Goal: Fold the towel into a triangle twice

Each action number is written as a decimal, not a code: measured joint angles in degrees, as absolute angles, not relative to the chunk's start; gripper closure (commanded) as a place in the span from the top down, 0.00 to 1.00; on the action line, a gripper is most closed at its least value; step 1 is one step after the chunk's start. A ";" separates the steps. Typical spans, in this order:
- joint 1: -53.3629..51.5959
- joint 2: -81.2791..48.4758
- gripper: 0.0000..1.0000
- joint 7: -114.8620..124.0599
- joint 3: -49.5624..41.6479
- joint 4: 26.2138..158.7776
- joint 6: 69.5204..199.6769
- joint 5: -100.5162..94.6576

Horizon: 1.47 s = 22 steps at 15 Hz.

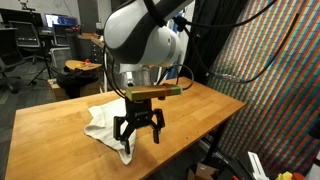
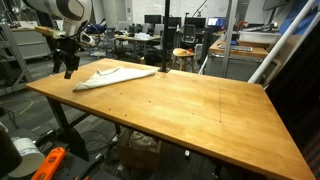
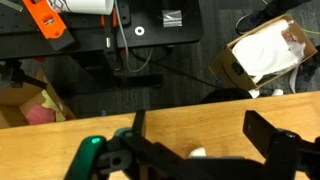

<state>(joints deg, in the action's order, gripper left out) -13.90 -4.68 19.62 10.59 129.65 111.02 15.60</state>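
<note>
Clearance: table top mostly open, with one soft obstacle at the arm's end.

In an exterior view the wooden table (image 2: 190,115) is bare from its middle to the far corner, giving free passage there. The crumpled towel (image 2: 115,75) takes up the end nearest the gripper (image 2: 67,64), which hangs with jaws apart at the table edge beside it. A patterned panel (image 1: 285,70) stands near one side, limiting room there. Past the edge, the wrist view shows a cardboard box (image 3: 262,55) on the floor and an orange tool (image 3: 45,20) on a black surface.

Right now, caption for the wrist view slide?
Open black hand over the light wooden table edge, cardboard box on floor beyond.
</note>
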 measured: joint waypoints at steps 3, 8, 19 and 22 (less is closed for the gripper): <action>-13.75 -6.07 1.00 17.51 10.59 130.29 115.92 17.03; -13.76 -9.42 1.00 14.87 10.87 130.28 123.18 18.22; -13.75 -16.67 0.45 12.83 11.38 128.90 130.90 20.66; -13.36 -17.34 0.20 12.83 11.38 128.28 131.05 20.66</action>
